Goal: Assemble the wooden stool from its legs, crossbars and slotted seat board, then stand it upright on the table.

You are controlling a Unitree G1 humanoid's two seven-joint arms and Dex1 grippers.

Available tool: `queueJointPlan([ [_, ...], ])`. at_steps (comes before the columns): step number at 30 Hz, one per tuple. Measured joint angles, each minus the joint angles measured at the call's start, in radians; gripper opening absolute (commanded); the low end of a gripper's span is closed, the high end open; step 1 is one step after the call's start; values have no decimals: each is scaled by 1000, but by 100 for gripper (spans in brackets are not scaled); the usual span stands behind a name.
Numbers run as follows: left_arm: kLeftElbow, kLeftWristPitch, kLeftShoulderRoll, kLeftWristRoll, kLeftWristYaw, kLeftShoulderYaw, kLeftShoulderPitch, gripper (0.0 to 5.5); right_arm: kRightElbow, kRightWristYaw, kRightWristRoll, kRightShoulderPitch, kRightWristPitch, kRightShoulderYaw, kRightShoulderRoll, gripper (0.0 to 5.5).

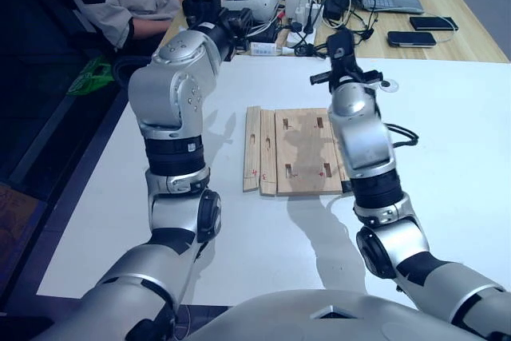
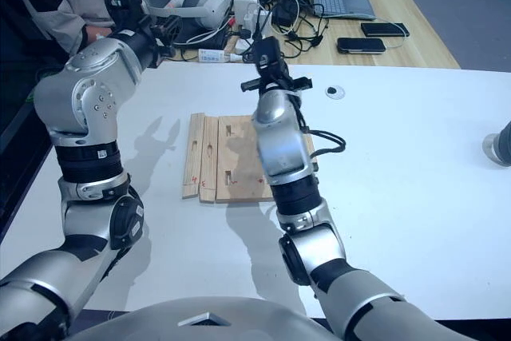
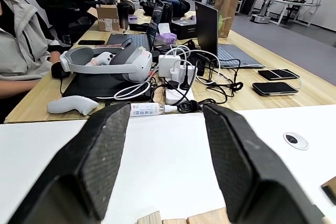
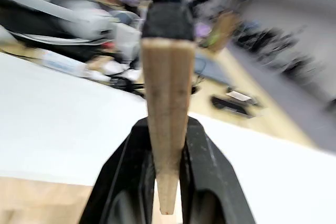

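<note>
Over the white table [image 1: 447, 157], right gripper [image 4: 164, 129] clamps a wooden piece [image 4: 165, 93]; left gripper [image 3: 165, 124] gapes wide.

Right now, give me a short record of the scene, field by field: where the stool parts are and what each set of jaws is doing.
seat board: lies flat on the white table, slots facing up
wooden strips: four, lying flat, two along the board's left edge and two along its right
wooden piece: clamped between the right jaws, held in the air above the table
left jaws: open, nothing between them, raised near the table's far edge
assembly: the parts on the table are not joined
</note>
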Motion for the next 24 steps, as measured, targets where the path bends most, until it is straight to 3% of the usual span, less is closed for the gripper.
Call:
queueJointPlan([
  [3,-98,57,0,-18,-4,-4,53,254,-168,144,124,109,102,-114,-84,38],
  [7,-161,127,23,-19,-7,0,138,254,-400,240,199,298,315,-126,-168,38],
  [11,-178,139,39,-19,-23,4,141,254,-540,276,297,381,448,-158,-94,38],
  [17,-197,133,35,-48,-47,3,148,254,-491,201,315,358,331,-182,-3,38],
  [24,-237,26,-106,-100,20,112,255,254,-358,160,294,362,178,-149,-53,38],
])
